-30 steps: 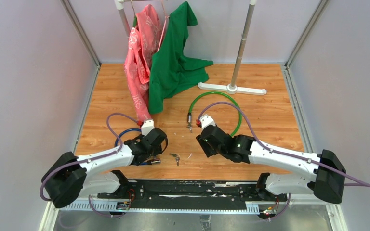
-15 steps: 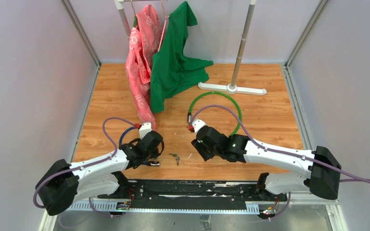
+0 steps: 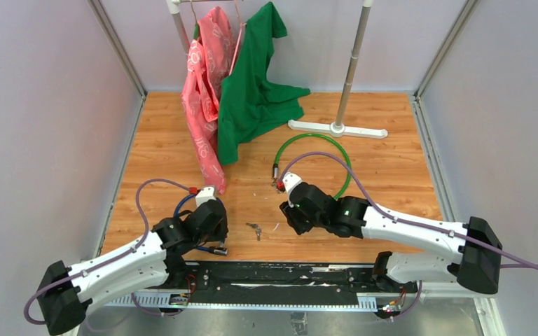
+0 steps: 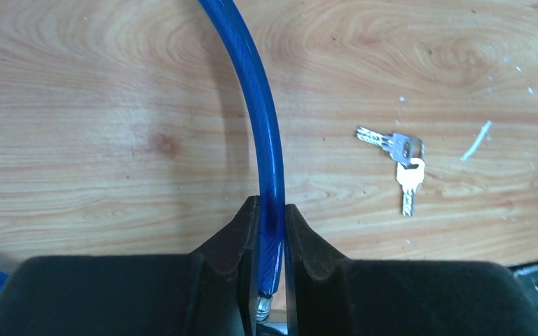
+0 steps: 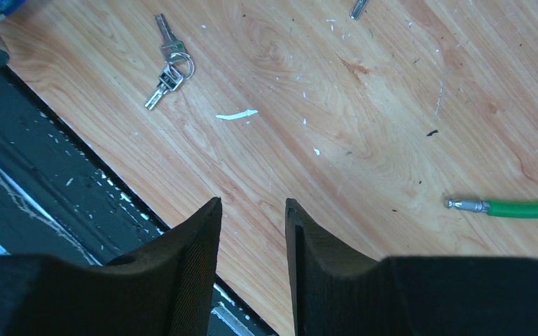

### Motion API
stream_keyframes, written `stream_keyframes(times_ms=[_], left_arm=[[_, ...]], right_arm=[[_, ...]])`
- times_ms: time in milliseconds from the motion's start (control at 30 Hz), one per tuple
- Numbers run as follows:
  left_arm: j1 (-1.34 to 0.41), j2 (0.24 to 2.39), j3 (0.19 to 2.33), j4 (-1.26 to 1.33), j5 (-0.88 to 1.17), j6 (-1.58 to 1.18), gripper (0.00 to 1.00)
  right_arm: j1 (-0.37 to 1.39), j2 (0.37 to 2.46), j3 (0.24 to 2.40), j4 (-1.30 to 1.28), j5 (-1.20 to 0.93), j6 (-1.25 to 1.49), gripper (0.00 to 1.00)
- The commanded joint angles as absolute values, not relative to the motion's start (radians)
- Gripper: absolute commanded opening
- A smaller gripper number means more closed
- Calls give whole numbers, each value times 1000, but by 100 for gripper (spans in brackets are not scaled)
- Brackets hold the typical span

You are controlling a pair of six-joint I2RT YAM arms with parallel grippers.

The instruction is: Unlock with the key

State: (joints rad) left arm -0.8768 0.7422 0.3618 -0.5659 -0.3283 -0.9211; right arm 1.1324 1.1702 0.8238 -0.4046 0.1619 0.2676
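Note:
A blue cable lock [image 4: 259, 105] curves across the wooden table [image 3: 392, 175], and my left gripper [image 4: 272, 206] is shut on it close to its metal end tip. Seen from above, that gripper [image 3: 217, 245] sits at the near-left of the table. A small bunch of keys [image 3: 255, 229] lies flat between the two arms. It shows right of the blue cable [image 4: 403, 157] and far up-left of my right fingers [image 5: 168, 63]. My right gripper [image 5: 252, 203] is open and empty above the table's near edge [image 3: 288, 222].
A green cable lock [image 3: 294, 140] lies in a loop behind the right arm, its metal end [image 5: 466, 205] loose on the wood. Pink and green garments [image 3: 252, 91] hang from a rack with a white foot [image 3: 336, 128]. A black rail [image 3: 273, 273] borders the near edge.
My left jaws have closed on the blue cable and that arm has drawn back toward the near-left with it. My right gripper shifted slightly left and its jaws have narrowed.

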Motion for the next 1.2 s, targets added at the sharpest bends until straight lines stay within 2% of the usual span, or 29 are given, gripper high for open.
stream_keyframes(times_ms=[0, 300, 600, 933, 1167], left_arm=[[-913, 674, 376, -615, -281, -939, 0], [-1056, 673, 469, -627, -338, -924, 0], [-1131, 787, 607, -592, -390, -723, 0], [-1174, 1043, 770, -457, -401, -577, 0], [-1178, 1237, 898, -333, -389, -446, 0]], right_arm=[[1147, 1106, 817, -410, 136, 322, 41], [1147, 974, 743, -400, 145, 398, 40], [1147, 843, 719, -463, 204, 439, 40], [1146, 692, 713, -593, 456, 526, 39], [1146, 589, 704, -667, 557, 576, 37]])
